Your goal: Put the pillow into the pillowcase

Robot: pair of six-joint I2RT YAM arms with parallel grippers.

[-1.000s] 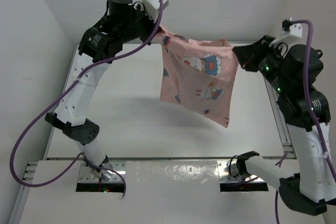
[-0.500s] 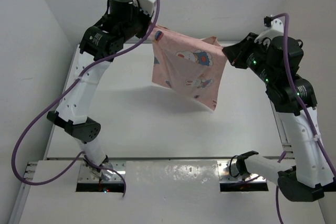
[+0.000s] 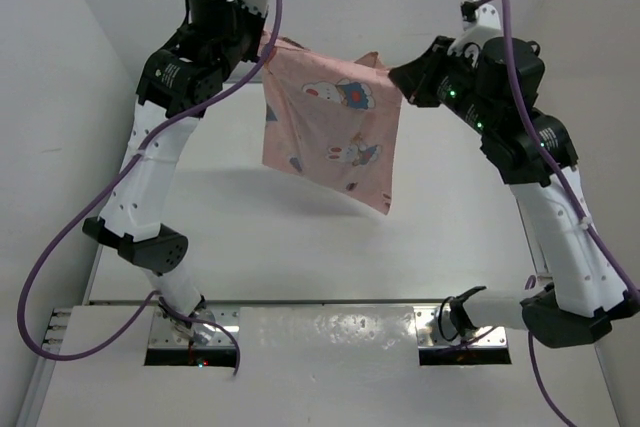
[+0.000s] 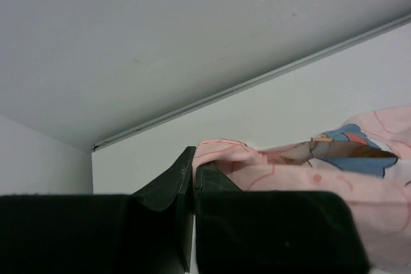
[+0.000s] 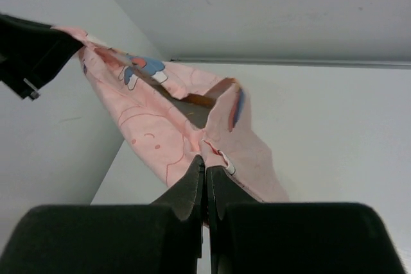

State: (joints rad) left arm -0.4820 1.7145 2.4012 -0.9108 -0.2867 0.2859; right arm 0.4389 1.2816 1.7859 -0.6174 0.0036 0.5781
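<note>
The left pincer [image 4: 194, 168] and right pincer [image 5: 205, 168] had matte black wedge fingers [image 4: 168, 187]. Behind them I saw white shells and black joint housings on the left arm [image 3: 150, 167] and right arm [image 3: 560, 237], each trailing a purple cable [image 3: 25, 317]. Green lights [image 3: 452, 93] glowed just behind the right pincer.

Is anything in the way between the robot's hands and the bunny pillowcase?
Nothing visible is in the way. The left gripper and the right gripper are each shut on a top corner of the pillowcase, which hangs between them above the table.
</note>
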